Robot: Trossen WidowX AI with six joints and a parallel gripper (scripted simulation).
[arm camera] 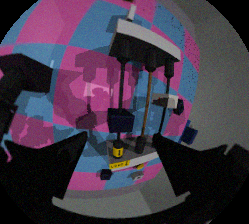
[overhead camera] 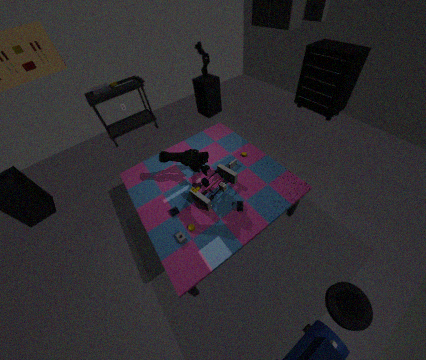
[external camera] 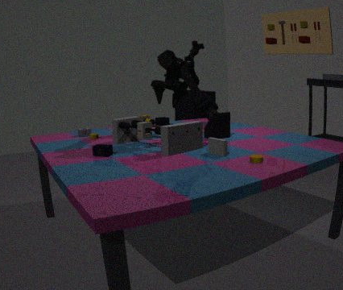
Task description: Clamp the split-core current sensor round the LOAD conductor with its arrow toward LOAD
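Three conductors run between two pale end plates. The yellow LOAD marker is at the foot of the leftmost conductor in the wrist view. A dark block, seemingly the current sensor, sits on that conductor, partway along it. Its arrow and latch cannot be made out, nor whether its jaw is shut. My gripper is open and empty above the conductors, with the sensor apart from its fingers in the wrist view.
A pale block sits on the outer conductor. Around the fixture stand dark blocks, a white block, a grey block and yellow discs.
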